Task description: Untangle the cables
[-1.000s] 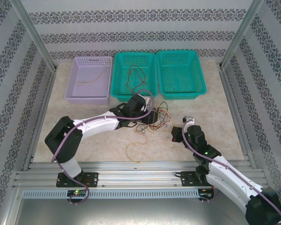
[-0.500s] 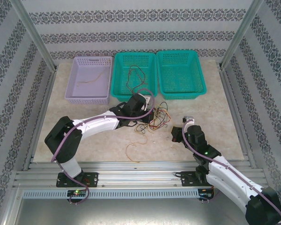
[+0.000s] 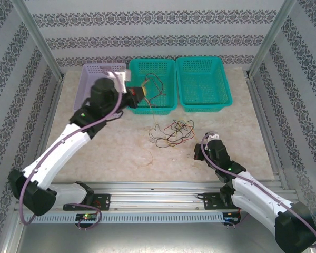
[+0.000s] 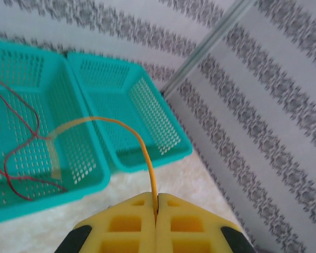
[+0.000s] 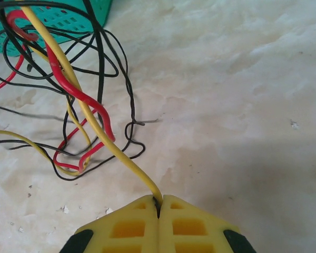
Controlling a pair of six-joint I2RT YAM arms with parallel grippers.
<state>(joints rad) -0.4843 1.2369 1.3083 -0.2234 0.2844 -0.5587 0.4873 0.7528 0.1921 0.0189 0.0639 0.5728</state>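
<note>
The left arm stretches long and raised from its base at the near left, white links nearly straight, wrist reaching toward the far side. Its left claw points right, and in the wrist view the yellow fingers of that claw are pressed together, pinching a thin yellow-orange cable at the tips. The right arm stays folded low at the near right, elbow tucked, forearm angled inward to the left. Its right claw sits low, tips closed in the wrist view on a yellow cable.
</note>
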